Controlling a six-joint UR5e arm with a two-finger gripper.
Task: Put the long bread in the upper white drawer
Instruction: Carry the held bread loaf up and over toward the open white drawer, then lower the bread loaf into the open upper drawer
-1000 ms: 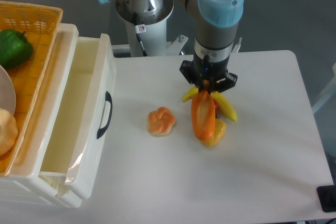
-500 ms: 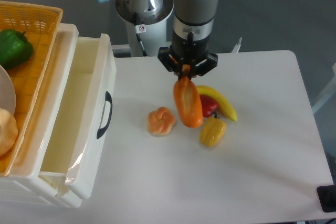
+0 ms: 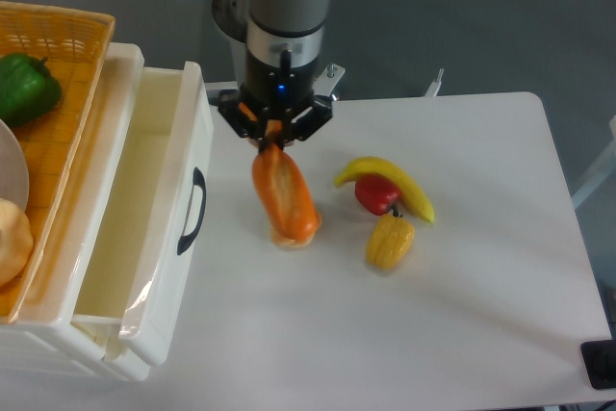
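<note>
Camera view, noted near to far:

- upper white drawer (image 3: 144, 238) stands pulled open at frame left, black handle (image 3: 192, 211) facing the table; its cream interior shows nothing inside, so the bread has a free spot to land.
- yellow corn-like piece (image 3: 390, 242), red pepper (image 3: 376, 193) and banana (image 3: 397, 183) lie clustered right of centre on the white table (image 3: 481, 286), touching or nearly so.
- long bread (image 3: 284, 192) hangs at frame centre, pinched by its upper end in the gripper (image 3: 273, 134), claw pressed together on it. It dangles tilted, lower end toward the camera, probably because only one tip is held.
- The bread hides most of the small bun (image 3: 291, 238); whether they touch I cannot tell.
- Woven basket (image 3: 67, 36) with a green pepper (image 3: 26, 87) sits at upper left, behind the drawer.
- Against half a second ago: arm and bread have shifted leftward, from beside the fruit cluster (pepper now uncovered) to just right of the drawer front. Not yet over the drawer.
</note>
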